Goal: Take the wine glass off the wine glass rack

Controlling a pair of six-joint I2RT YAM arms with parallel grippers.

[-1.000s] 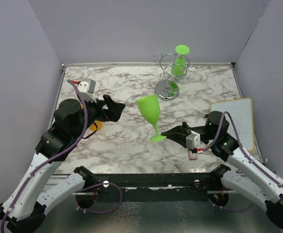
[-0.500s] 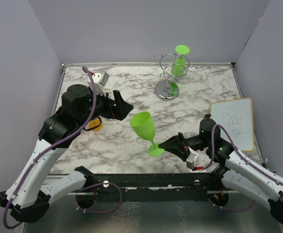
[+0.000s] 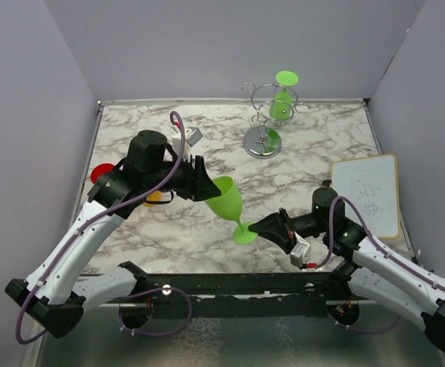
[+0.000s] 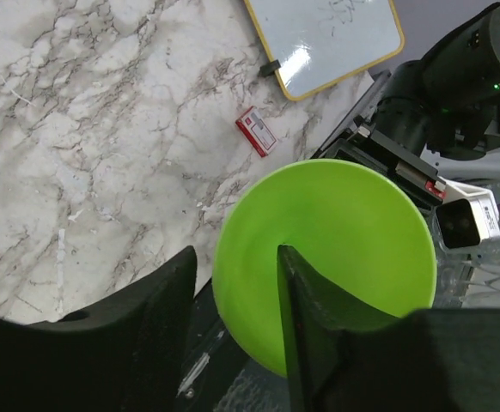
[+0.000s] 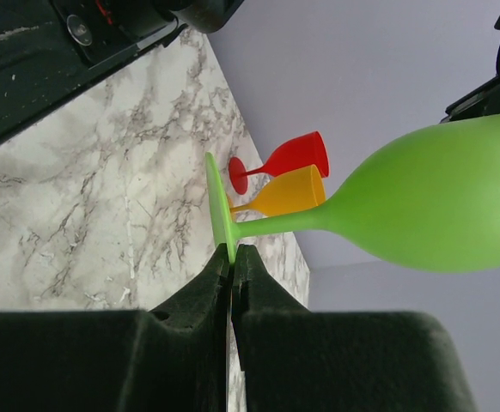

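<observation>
A green wine glass (image 3: 226, 200) hangs tilted in the air over the front middle of the table. My right gripper (image 3: 257, 228) is shut on the edge of its foot (image 5: 218, 202), stem pointing up and left. My left gripper (image 3: 211, 187) straddles the bowl's rim: one finger (image 4: 306, 300) is inside the bowl (image 4: 344, 232), the other (image 4: 160, 300) outside with a small gap, so it is open. The chrome wine glass rack (image 3: 262, 142) stands at the back centre. A second green glass (image 3: 284, 95) hangs upside down from its arms.
A red glass (image 3: 100, 172) and an orange glass (image 3: 157, 197) stand upright at the left, under my left arm. A whiteboard (image 3: 368, 195) lies at the right edge, and a small red box (image 4: 257, 130) lies on the marble near it. Grey walls enclose the table.
My left arm swung right and its jaws narrowed around the green glass's rim. My right gripper drew the glass nearer and slightly left.
</observation>
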